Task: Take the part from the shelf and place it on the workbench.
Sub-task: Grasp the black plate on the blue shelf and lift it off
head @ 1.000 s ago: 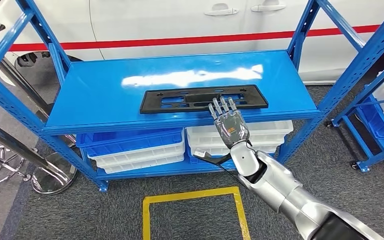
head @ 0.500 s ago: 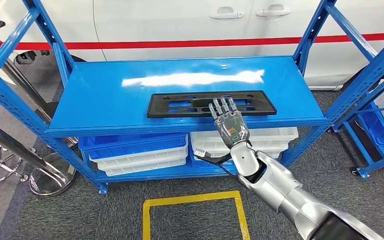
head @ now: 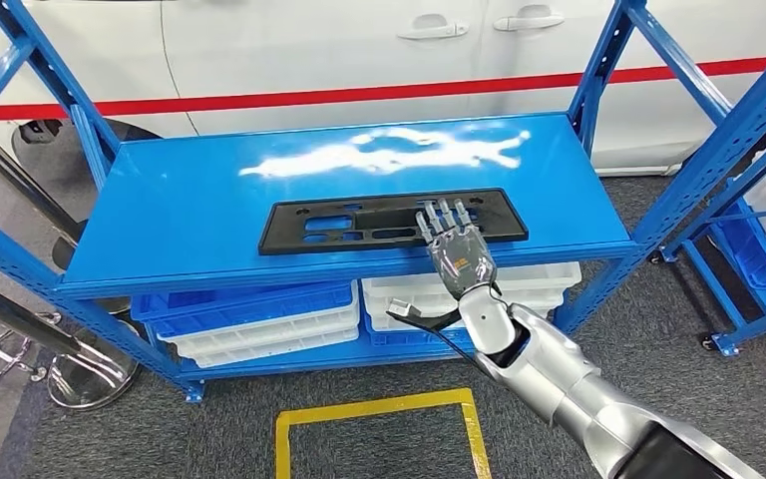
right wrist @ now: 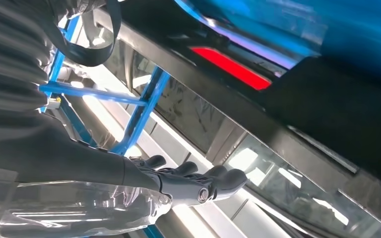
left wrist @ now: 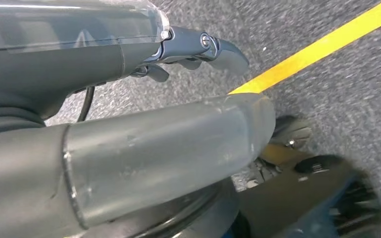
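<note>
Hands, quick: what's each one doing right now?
Right hand: open, fingers spread over the near edge of the black part, holding nothing.
Left hand: hanging over the floor, holding nothing; open or closed cannot be told.

The right arm point(head: 559, 384) is silver with rounded segments, ending in a dark section at the lower right of the frame. Its right hand point(head: 459, 249) has a grey metallic back and darker segmented fingers point(head: 444, 212). A black cable point(head: 429, 321) loops beside the wrist.

Blue shelf point(head: 180, 215) top carries flat black part point(head: 359, 221)
</note>
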